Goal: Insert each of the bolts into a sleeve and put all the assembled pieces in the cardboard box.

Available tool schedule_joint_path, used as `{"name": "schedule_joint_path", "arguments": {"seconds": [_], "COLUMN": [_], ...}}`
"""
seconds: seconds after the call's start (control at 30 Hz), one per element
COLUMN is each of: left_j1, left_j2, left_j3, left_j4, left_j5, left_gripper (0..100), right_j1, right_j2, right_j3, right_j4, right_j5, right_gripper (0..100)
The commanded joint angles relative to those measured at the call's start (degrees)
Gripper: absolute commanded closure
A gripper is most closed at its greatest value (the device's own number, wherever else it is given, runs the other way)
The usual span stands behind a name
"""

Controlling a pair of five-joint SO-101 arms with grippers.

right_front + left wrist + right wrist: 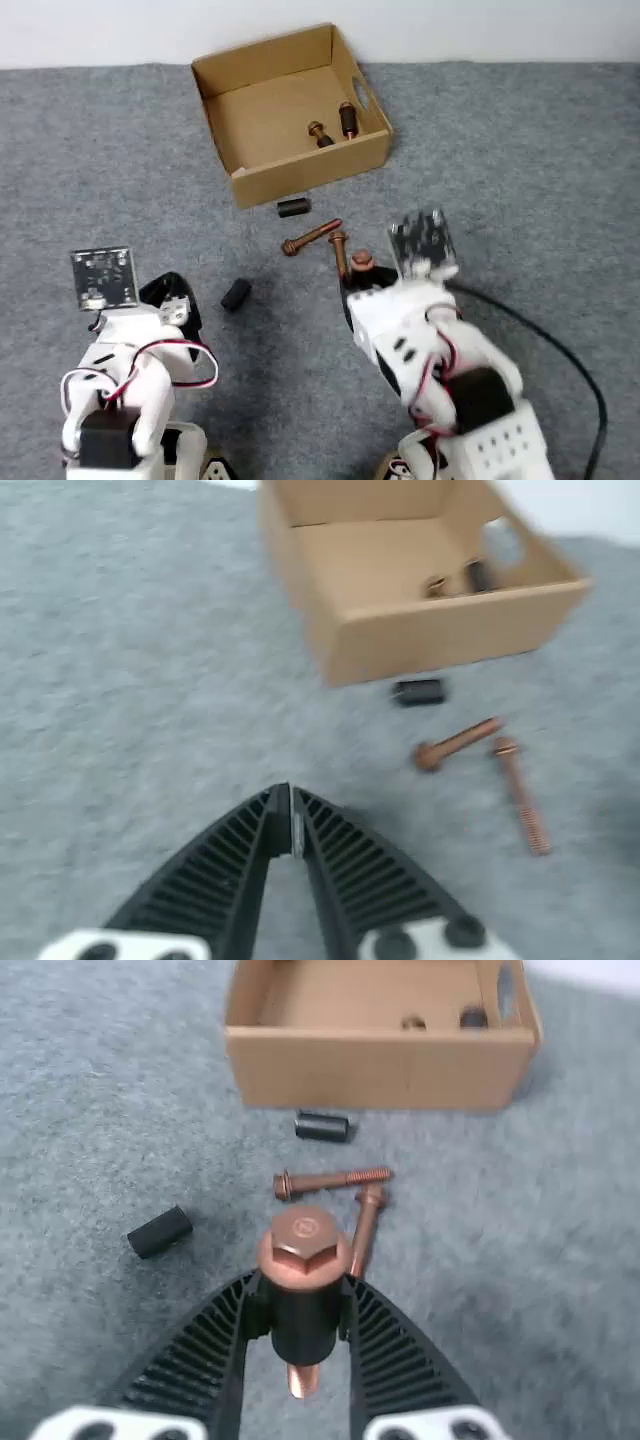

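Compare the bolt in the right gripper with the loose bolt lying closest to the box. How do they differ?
1. The gripped bolt sits through a black sleeve, with only head and tip showing; the loose bolt is bare, its thread exposed.
2. The gripped bolt is clamped by its sleeve in the right gripper; the loose bolt lies flat on the carpet.
Shared: both are copper-coloured with a flanged head.

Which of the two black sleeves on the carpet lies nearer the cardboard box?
The sleeve just before the cardboard box; the other sleeve lies farther off.
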Motion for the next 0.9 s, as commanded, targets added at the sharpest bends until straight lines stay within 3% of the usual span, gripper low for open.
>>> {"name": "schedule_joint_path", "arguments": {"seconds": [0.0, 0.3, 0.47, 0.6, 0.87], "left_j1": [-2.81, -8.0, -8.44, -8.44, -8.44], "left_j2": [-0.26, -0.26, -0.26, -0.26, -0.26], "left_j3": [5.76, 22.37, 25.71, 27.12, 27.82], "left_j4": [-4.84, -14.59, -18.02, -19.16, -20.31], "left_j5": [-7.56, -12.84, -11.43, -5.45, -5.01], "left_gripper": [100, 100, 100, 100, 100], "right_j1": [0.57, 3.3, 7.6, 8.84, 8.92], "right_j2": [9.98, 31.87, 45.32, 56.4, 79.78], "right_j3": [-10.99, -30.77, -42.29, -53.01, -73.32], "right_j4": [0.04, -6.11, -9.98, -13.58, -21.14], "right_j5": [-3.34, -3.25, -3.25, -3.25, -3.16], "right_gripper": [99.1, 99.1, 99.1, 99.1, 99.1]}}
